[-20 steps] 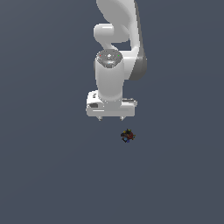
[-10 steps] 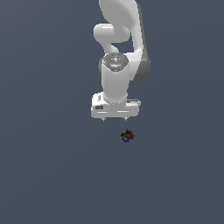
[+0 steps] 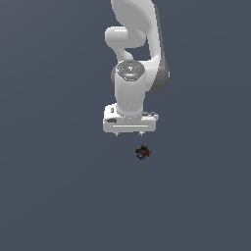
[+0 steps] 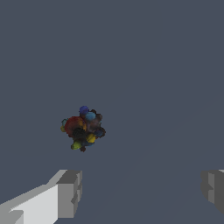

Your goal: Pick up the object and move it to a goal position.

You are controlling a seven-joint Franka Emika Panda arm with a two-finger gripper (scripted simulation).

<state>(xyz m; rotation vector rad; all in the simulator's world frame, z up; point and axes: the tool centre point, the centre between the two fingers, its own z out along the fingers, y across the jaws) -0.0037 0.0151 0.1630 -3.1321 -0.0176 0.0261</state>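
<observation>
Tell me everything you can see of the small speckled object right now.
The object is a tiny dark, lumpy clump, far smaller than the gripper. Its surface is a cluster of rounded bumps: a red patch, blue knobs, yellow and green specks over a blackish core. What it is made of cannot be told. It lies on the plain grey floor, alone, with nothing touching it. In the exterior view it sits just below the gripper, slightly toward that view's right. In the wrist view the fingers are spread wide, clear of it.
</observation>
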